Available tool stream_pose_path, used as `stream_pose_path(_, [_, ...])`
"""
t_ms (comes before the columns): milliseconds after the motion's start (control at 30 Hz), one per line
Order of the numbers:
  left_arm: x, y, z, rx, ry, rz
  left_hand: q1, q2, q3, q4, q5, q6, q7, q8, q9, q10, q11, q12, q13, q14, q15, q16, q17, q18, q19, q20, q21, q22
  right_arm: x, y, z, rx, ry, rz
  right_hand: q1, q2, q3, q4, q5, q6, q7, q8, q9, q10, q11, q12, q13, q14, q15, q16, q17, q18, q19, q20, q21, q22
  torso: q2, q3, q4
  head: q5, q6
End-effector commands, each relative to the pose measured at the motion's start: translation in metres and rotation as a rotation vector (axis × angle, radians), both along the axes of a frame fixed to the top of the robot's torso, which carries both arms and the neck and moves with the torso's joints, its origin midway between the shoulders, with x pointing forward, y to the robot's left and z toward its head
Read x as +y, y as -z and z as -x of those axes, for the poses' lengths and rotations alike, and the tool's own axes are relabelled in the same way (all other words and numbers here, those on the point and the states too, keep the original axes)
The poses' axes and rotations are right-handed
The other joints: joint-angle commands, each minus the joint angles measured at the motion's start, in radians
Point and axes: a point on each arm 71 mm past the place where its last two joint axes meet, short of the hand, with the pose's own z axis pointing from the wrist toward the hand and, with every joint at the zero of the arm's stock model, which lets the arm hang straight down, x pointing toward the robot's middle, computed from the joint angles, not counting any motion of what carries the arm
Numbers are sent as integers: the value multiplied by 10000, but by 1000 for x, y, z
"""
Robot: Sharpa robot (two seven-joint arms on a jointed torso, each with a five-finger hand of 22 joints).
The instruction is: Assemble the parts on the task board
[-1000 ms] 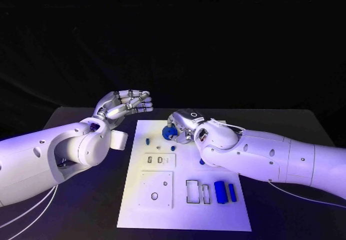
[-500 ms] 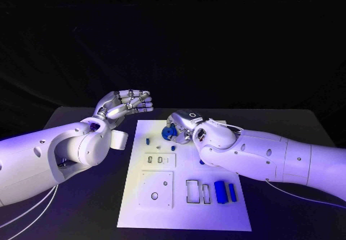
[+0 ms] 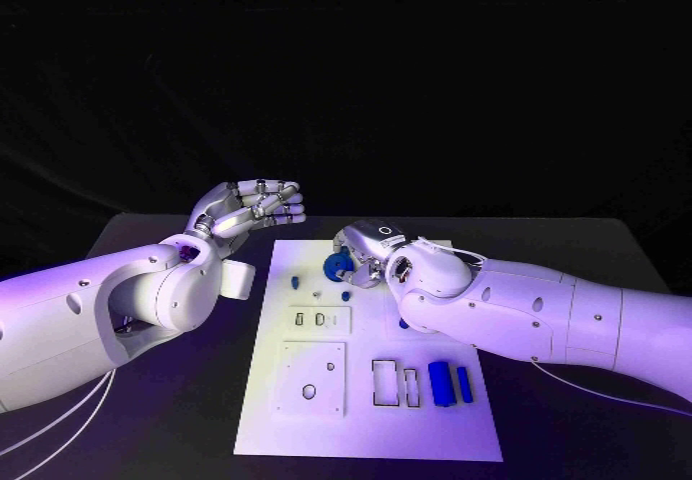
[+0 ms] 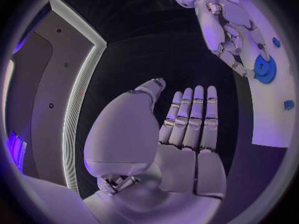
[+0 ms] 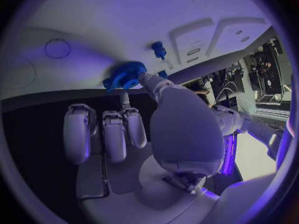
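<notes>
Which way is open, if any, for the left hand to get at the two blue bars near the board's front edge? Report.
Probably yes: the left hand hovers off the task board, holding nothing, and nothing covers the blue bars. The right arm lies just behind them.

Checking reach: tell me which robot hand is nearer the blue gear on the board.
Right. The right robot hand touches the blue gear; the left robot hand hovers with fingers extended, apart, beyond the task board.

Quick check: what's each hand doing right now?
Left hand: holds nothing, fingers nearly straight, raised beside the task board.
Right hand: fingertips on the blue gear at the board; a full grip cannot be told.
</notes>
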Motion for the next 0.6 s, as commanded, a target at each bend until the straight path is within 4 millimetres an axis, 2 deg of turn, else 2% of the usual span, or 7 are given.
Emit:
stream_pose_path(33, [-2, -1, 0, -27, 187, 85, -90, 16, 61, -21, -61, -79, 48, -49, 2, -77, -11, -52, 16, -93, 2, -66, 9, 99, -11, 47, -67, -16, -1, 1, 1, 145, 0, 57, -179, 21, -160, 116, 56, -32, -19, -48, -54, 17, 49, -37, 1058, 1077, 83, 41, 2627, -71, 22, 110, -29, 682, 1, 6, 5, -6, -3])
stream_pose_path(133, [-2, -1, 0, -21, 170, 78, -95, 15, 61, -21, -62, -81, 50, -51, 2, -80, -10, -52, 16, -95, 3, -69, 13, 99, -11, 48, -68, -19, -2, 3, 1, 329, -14, 101, -437, 138, -286, 418, 398, 120, -47, 15, -124, 125, 28, 68, 1171, 1077, 75, 41, 2627, -83, 64, 115, 11, 750, -2, 0, -3, -12, -5])
stream_pose_path(300, [-1, -1, 0, -18, 152, 71, -95, 15, 61, -21, -62, -81, 50, -51, 2, -80, -10, -52, 16, -95, 3, -69, 13, 99, -11, 48, -68, -19, -5, 5, 0, 628, 35, 132, -672, 281, -370, 788, 688, 317, -98, 85, -224, 226, -17, 159, 1272, 1077, 38, 41, 2627, -96, 104, 85, 46, 817, -4, 5, -12, 1, -20])
stream_pose_path(500, [-1, -1, 0, -18, 145, 69, -97, 6, 59, -26, -62, -96, 56, -60, 0, -91, -6, -56, 15, -98, 4, -73, 18, 99, -10, 48, -68, -21, -8, 9, -1, 1209, 173, 232, -1173, 366, -596, 1292, 820, 268, -100, 16, -421, 250, -19, 172, 1287, 1077, 28, 41, 2627, -96, 104, 66, 32, 834, 1, 7, -6, 11, -35])
stream_pose_path(600, [-1, -1, 0, -19, 136, 67, -97, 6, 59, -26, -62, -96, 56, -60, 0, -91, -6, -56, 15, -98, 4, -73, 18, 99, -10, 48, -68, -21, -9, 10, -1, 1335, 270, 226, -1401, 396, -767, 1319, 740, 224, -87, -14, -498, 245, -6, 166, 1281, 1077, 39, 41, 2627, -95, 102, 74, 24, 837, 0, 7, -3, -1, -35])
